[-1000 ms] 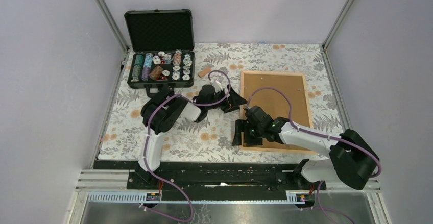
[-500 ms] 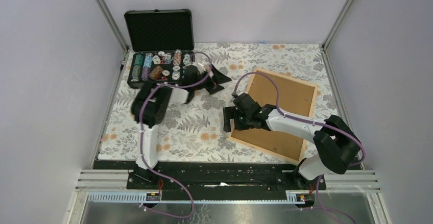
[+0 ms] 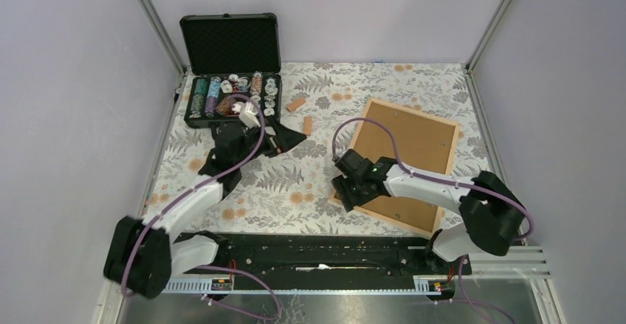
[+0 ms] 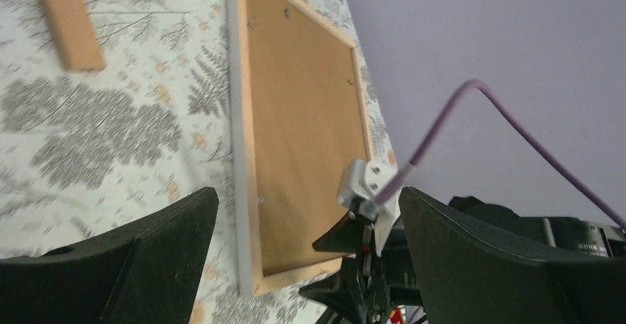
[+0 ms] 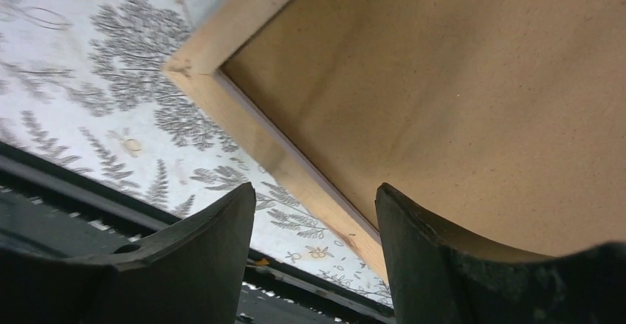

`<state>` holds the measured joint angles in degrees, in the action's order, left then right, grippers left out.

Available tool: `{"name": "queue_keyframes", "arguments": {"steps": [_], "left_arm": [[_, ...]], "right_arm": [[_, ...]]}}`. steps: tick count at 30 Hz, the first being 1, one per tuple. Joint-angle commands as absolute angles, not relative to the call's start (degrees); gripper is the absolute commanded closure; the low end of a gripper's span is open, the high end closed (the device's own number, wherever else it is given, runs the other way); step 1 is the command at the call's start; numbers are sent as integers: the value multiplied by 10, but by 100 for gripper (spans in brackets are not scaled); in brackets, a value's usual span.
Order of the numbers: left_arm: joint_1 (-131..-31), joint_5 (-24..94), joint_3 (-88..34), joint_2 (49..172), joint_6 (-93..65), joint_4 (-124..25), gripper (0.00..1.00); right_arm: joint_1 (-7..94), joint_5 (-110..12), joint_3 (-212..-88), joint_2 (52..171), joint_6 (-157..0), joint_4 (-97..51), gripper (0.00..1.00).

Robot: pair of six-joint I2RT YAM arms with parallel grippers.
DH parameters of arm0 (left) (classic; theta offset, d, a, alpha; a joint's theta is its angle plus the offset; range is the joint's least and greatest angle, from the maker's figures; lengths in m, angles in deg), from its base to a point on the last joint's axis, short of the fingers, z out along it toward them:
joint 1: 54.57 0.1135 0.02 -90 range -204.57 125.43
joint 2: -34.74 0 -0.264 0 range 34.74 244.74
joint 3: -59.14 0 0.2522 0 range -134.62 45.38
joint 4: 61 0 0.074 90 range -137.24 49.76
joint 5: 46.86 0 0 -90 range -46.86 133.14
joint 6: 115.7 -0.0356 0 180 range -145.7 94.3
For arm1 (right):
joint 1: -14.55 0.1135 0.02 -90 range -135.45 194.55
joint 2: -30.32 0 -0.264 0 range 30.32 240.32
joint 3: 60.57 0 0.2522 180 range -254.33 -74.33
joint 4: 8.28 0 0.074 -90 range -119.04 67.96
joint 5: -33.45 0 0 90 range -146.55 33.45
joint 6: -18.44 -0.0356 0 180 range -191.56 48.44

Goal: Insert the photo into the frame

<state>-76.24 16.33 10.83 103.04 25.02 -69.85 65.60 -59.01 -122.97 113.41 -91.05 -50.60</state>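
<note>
Two pincers: both spread wide, with nothing pinched in either.
Left pincer (image 3: 289, 138): over the counter (image 3: 295, 184), just off the near right corner of the case (image 3: 231, 43). Its fingers (image 4: 148, 265) point toward the frame, well apart from it.
Right pincer (image 3: 347, 191): at the near left corner of the frame. In the right wrist view one finger (image 5: 192, 265) sits outside the wooden strip and the other over the board. Whether either touches the wood cannot be told.
Frame (image 3: 413, 114): lies flat on the right half of the counter, back side up, turned at a slant to the counter's edges, with its near left corner toward the middle.
Backing board (image 3: 410, 147): plain brown, filling the frame's opening inside the pale strips.
Photo: not visible in any view.
Wooden blocks: one block (image 3: 296, 105) lies right of the case, and a second block (image 3: 307, 125) lies nearer, just beside the left pincer. Both lie flat and apart from the frame.
Case: black, lid standing open, at the far left of the counter, its tray filled with rows of chips (image 3: 255, 88).
Cable (image 3: 359, 127): purple, arching from the right arm over the frame's left edge.
Counter: covered in a pale cloth printed with grey ferns and orange flowers.
</note>
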Motion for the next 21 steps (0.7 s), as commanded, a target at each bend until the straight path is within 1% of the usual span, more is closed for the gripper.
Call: {"name": "queue_keyframes", "arguments": {"steps": [1,6,7,8,10,11,12,14,15,19,21], "left_arm": [[-759,215,151,922,193,-590,2],[-759,239,176,837,163,-506,2],[-759,247,188,826,162,-500,1],[-759,254,200,815,162,-498,1],[-759,269,223,801,165,-501,1],[-759,273,233,800,167,-508,1],[-759,274,241,803,168,-514,1],[-759,272,249,819,168,-528,1],[-759,270,251,829,167,-535,1],[-759,266,252,863,162,-551,2],[-759,271,256,867,161,-558,1]], "right_arm": [[680,-639,-1251,1174,-903,-537,32],[698,-641,-1273,1217,-917,-540,32],[699,-652,-1278,1225,-928,-540,36],[699,-673,-1284,1234,-948,-539,46],[699,-713,-1305,1253,-1000,-543,71],[699,-722,-1319,1262,-1024,-542,79],[698,-730,-1333,1274,-1047,-537,83],[697,-738,-1361,1294,-1088,-508,95],[693,-738,-1378,1307,-1101,-490,99],[667,-731,-1495,1395,-1147,-486,100],[660,-757,-1565,1440,-1154,-488,99]]}}
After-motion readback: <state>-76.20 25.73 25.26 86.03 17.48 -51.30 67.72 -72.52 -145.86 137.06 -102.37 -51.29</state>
